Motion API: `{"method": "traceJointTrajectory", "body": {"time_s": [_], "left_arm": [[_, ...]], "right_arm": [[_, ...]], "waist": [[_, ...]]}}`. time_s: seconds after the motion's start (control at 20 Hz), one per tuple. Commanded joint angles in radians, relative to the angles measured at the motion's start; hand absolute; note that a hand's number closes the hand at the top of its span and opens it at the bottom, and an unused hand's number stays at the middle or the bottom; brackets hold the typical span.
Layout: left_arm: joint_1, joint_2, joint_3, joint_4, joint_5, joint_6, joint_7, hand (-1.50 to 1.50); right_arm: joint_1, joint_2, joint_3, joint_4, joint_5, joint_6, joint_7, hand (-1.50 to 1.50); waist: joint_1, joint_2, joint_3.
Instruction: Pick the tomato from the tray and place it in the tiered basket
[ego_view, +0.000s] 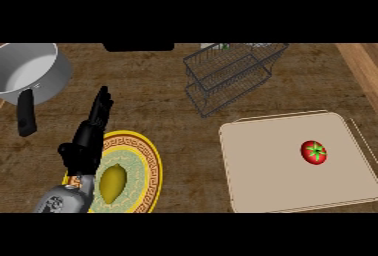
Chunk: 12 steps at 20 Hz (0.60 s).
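Closest to the camera in the head view, my grey left forearm (65, 197) comes in at the lower left. My left hand (83, 142) is black, with its fingers straight and close together, pointing away toward the far side of the counter (177, 130). It holds nothing and rests above the left rim of a yellow-bordered plate (150, 155), which carries a lemon (112, 184). My right hand does not show.

At the right lies a beige tray (266, 165), flat with a low raised edge. The tomato (314, 152) sits on its right half, alone and well apart from my left hand. Its green stem end faces up toward the camera. It is nearly round, so it has no real long axis. I judge the low edge is there to stop it rolling off.

Beyond the tray's far left corner stands the tiered basket (229, 75), dark wire and tilted in this view. A grey pot (33, 67) sits at the far left. Since the tomato lies on the right, I judge my right hand suits the pick better, and no grasp has begun.
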<state>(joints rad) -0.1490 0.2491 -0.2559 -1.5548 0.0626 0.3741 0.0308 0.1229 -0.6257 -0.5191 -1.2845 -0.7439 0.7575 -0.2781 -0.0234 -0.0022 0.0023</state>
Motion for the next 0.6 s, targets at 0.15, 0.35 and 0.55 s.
{"method": "traceJointTrajectory", "body": {"time_s": [0.15, 0.35, 0.55], "left_arm": [[0.034, -0.014, -0.016, 0.009, -0.019, 0.012, -0.023, 0.00], [0.010, -0.007, -0.020, -0.011, -0.030, 0.009, 0.002, 0.00], [-0.055, -0.012, 0.007, 0.004, -0.016, 0.003, 0.043, 0.00]], "right_arm": [[0.092, -0.264, -0.081, -0.207, 0.392, -0.009, -0.059, -1.50], [0.107, -0.349, -0.074, -0.382, 0.561, -0.097, 0.008, -1.50], [0.117, -0.317, 0.019, -0.567, 0.715, -0.206, 0.136, -1.50]], "waist": [[-0.007, -0.002, -0.005], [0.002, -0.004, -0.006], [0.014, 0.002, -0.005]]}}
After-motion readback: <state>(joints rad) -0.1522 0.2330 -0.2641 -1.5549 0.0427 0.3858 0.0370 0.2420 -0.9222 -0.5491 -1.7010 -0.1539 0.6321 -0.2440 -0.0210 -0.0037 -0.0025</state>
